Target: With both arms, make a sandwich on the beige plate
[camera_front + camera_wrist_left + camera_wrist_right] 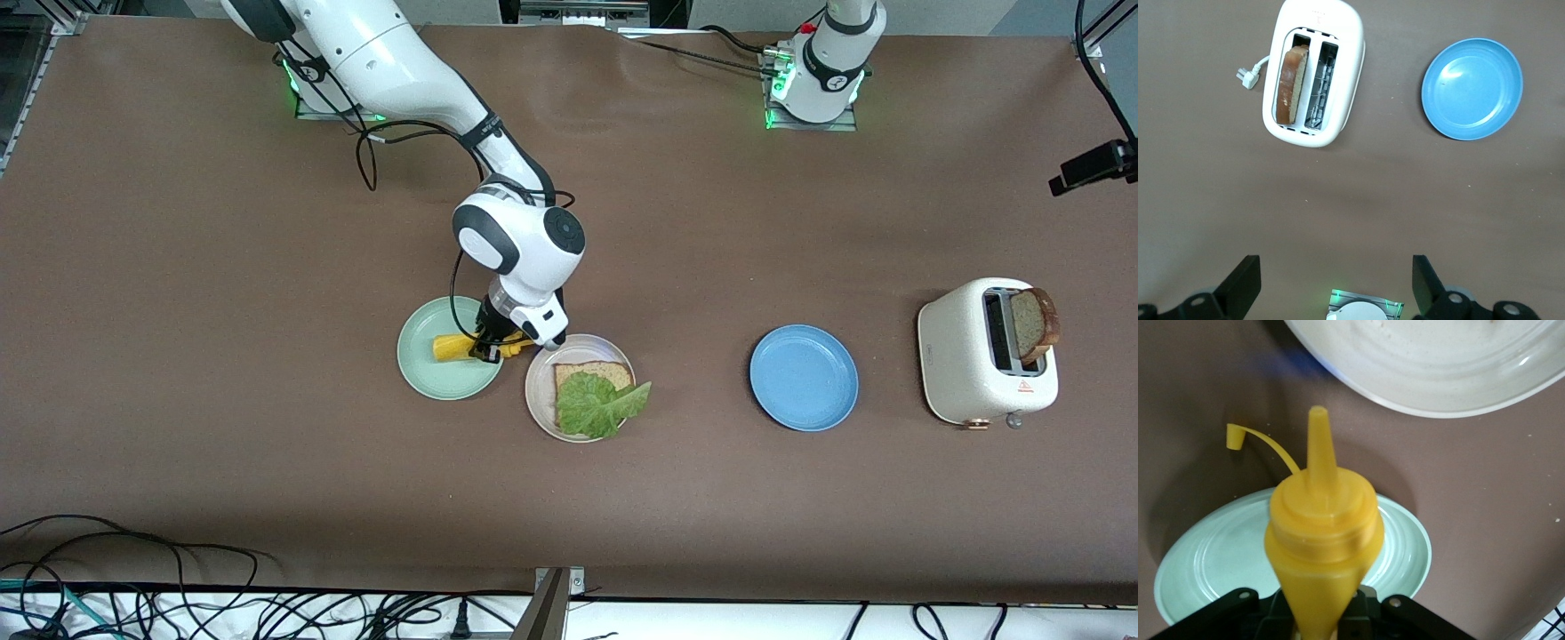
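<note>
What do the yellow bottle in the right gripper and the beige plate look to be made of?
Yellow bottle, held in the shut right gripper over the mint-green plate: probably soft squeezable plastic, with a smooth waxy sheen, moulded nozzle and tethered cap. Beige plate: speckled, glossy highlights on its rim; glazed ceramic or melamine, I cannot tell which.

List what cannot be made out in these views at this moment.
- Right gripper: front view, wrist hides its fingers on the yellow squeeze bottle; wrist view cuts them off.
- Bread slice on the beige plate: lettuce leaf covers part.
- Left gripper, open: partly out of front view.
- Toaster slice: lower part inside slot.
</note>
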You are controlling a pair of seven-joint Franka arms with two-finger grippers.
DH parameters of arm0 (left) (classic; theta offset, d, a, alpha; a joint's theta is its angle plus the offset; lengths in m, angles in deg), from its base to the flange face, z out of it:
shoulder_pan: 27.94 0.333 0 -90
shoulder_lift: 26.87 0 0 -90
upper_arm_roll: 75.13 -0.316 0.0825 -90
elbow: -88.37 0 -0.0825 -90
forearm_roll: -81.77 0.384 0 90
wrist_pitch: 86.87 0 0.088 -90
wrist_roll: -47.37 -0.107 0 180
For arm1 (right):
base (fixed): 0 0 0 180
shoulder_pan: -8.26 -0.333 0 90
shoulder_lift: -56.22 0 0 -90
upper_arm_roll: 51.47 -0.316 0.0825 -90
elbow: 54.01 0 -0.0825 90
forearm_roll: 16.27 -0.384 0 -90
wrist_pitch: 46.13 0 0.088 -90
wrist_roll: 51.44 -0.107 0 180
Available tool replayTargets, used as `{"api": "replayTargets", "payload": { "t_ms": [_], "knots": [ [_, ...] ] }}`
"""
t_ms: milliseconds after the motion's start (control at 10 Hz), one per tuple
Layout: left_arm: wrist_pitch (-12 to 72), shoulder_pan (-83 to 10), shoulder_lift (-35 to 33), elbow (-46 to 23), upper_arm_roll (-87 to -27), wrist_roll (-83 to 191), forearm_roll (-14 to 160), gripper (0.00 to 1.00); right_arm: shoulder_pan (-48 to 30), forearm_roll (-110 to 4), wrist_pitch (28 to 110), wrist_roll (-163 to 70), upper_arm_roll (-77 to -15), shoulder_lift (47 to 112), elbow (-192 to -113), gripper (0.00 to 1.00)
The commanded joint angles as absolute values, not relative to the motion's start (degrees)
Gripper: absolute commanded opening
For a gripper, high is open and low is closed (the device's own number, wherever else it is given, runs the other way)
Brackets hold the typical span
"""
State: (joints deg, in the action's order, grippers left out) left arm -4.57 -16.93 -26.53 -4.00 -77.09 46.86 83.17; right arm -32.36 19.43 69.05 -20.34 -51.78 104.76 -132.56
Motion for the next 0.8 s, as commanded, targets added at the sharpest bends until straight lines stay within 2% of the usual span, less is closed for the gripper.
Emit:
{"api": "replayTargets", "payload": {
  "t_ms": [0, 200, 399, 699],
  "knots": [
    [-5.57, -15.63, -22.04, 0.74, -77.06, 46.14, 82.56, 1.0, -32.6, 19.77, 66.99, -20.77, -52.35, 105.96, -129.26, 0.0],
    [-5.57, -15.63, -22.04, 0.74, -77.06, 46.05, 82.57, 1.0, -32.17, 15.92, 59.72, -20.33, -53.57, 104.57, -124.43, 0.0],
    [-5.57, -15.89, -21.87, 0.83, -76.98, 46.14, 82.74, 1.0, -30.51, 7.07, 56.8, -19.46, -53.32, 98.61, -124.41, 0.0],
    [-5.23, -14.59, -17.83, 0.92, -77.41, 46.05, 83.09, 1.0, -23.93, -7.43, 53.98, -10.71, -51.12, 85.36, -133.25, 0.0]
  ]
}}
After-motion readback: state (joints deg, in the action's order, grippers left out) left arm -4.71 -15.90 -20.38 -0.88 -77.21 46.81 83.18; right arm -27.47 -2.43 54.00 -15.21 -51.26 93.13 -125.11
